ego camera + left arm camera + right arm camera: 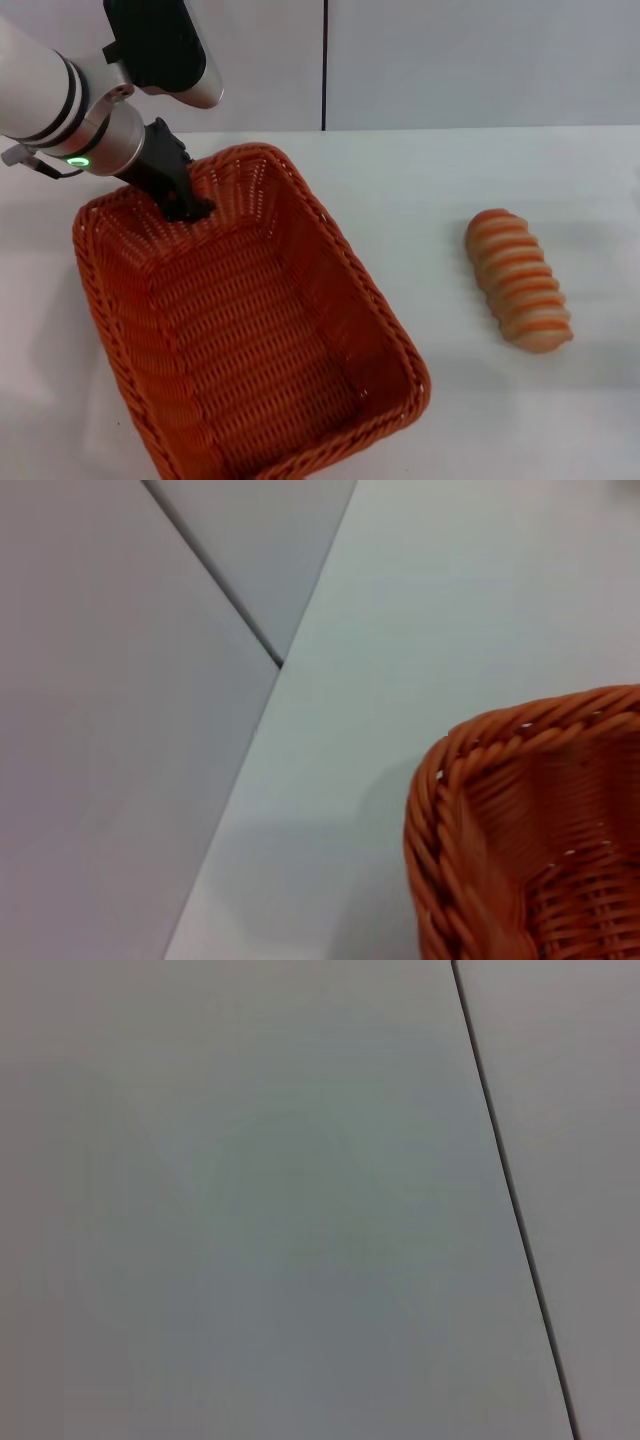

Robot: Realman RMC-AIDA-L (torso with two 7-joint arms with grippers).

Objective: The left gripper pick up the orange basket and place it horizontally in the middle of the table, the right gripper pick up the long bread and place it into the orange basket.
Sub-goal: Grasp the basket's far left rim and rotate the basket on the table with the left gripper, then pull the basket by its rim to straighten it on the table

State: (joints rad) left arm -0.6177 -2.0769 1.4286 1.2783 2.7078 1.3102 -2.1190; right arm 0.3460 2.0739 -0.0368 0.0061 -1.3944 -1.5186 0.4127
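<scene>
The orange basket [250, 330] fills the left half of the head view, lying diagonally on the white table [430, 180]. My left gripper [185, 205] reaches down from the upper left onto the basket's far rim and is closing on it, its black tip lying against the inner wall. In the left wrist view one corner of the orange basket [520, 830] shows above the table [420, 630]. The long bread [518, 280], tan with pale ridges, lies on the table to the right, apart from the basket. My right gripper is out of view.
A pale wall with a dark vertical seam [324, 65] stands behind the table. The right wrist view holds only a plain pale surface with a dark seam [510, 1200]. Bare tabletop lies between the basket and the bread.
</scene>
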